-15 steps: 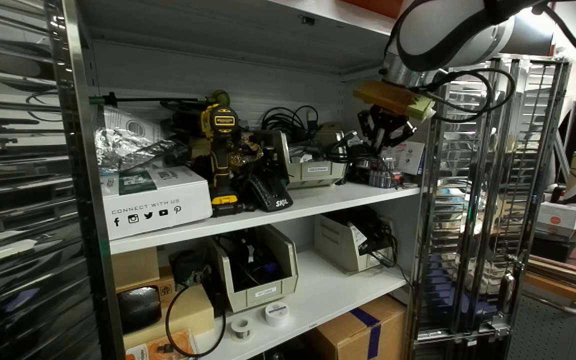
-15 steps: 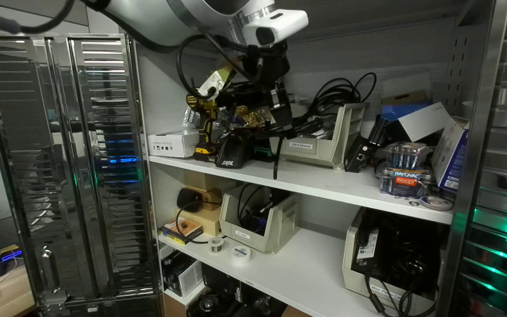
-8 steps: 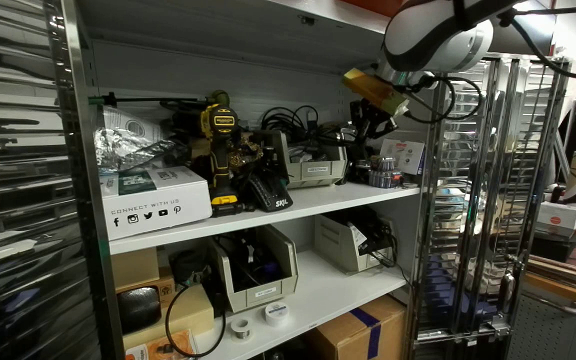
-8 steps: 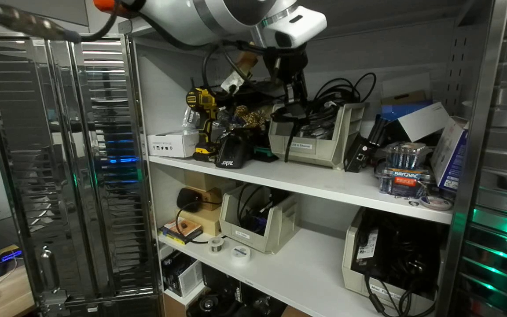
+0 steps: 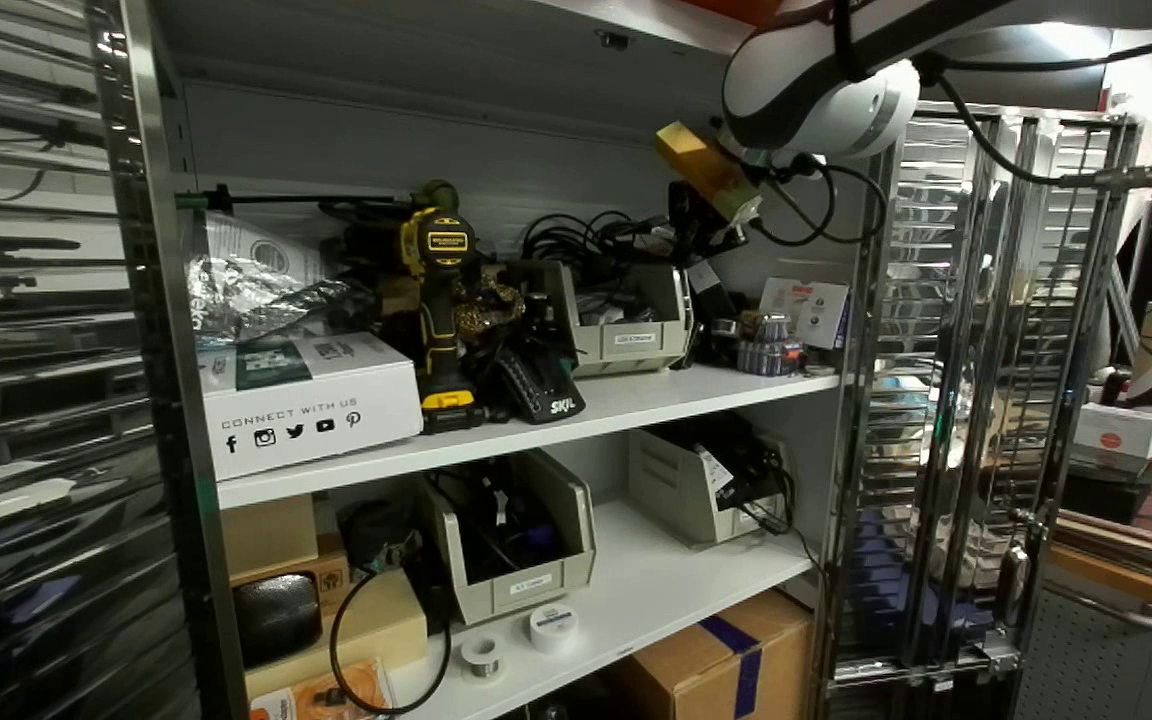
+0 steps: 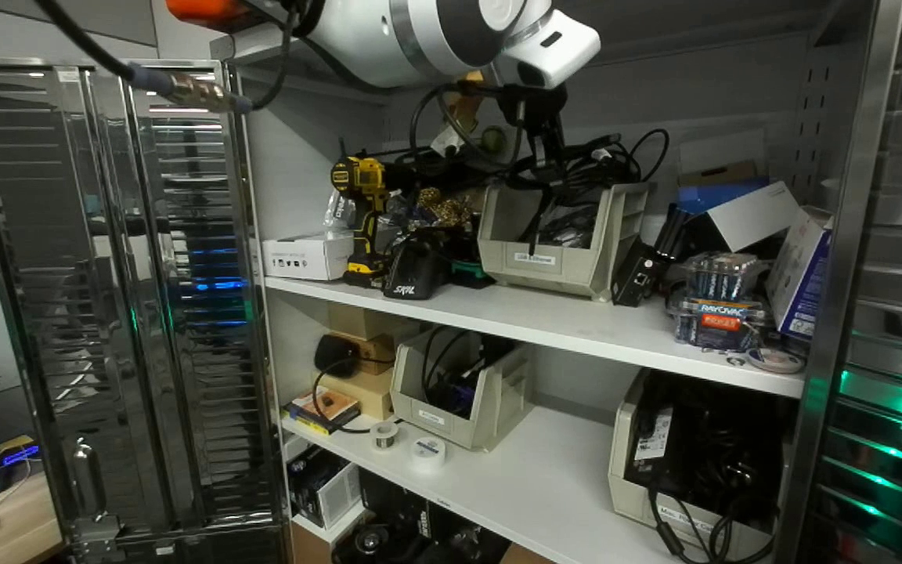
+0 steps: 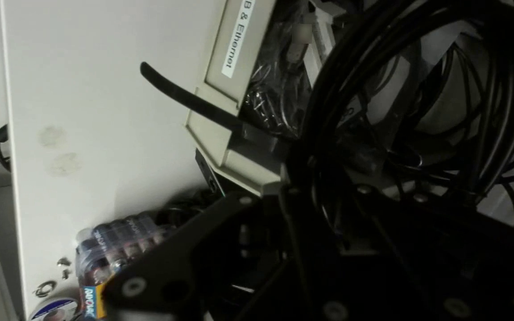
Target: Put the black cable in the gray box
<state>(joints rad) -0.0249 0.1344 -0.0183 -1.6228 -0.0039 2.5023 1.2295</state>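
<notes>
The gray box [image 6: 576, 272] is an open bin labelled for USB and Ethernet on the upper shelf. It also shows in an exterior view [image 5: 604, 350] and, in part, in the wrist view [image 7: 216, 73]. My gripper [image 6: 551, 171] is shut on the black cable [image 6: 543, 215] and holds it over the box. In the wrist view, the cable's loops [image 7: 350, 73] spread from the dark fingertips [image 7: 301, 167] across the box opening, and one straight end points out over the front rim. Where the fingers pinch the cable is very dark. Behind the box, the cable blends with other black cords.
A yellow drill [image 5: 446, 300] and a black SKIL charger [image 6: 412, 270] stand to one side of the box. A black device [image 6: 637, 272] and battery packs [image 6: 721, 313] are on its other side. More gray bins [image 6: 490, 423] stand on the lower shelf.
My gripper has carried the cable deeper into the cabinet, from in front of the box to over it. The hanging cable end has moved from before the shelf edge to the box's front.
</notes>
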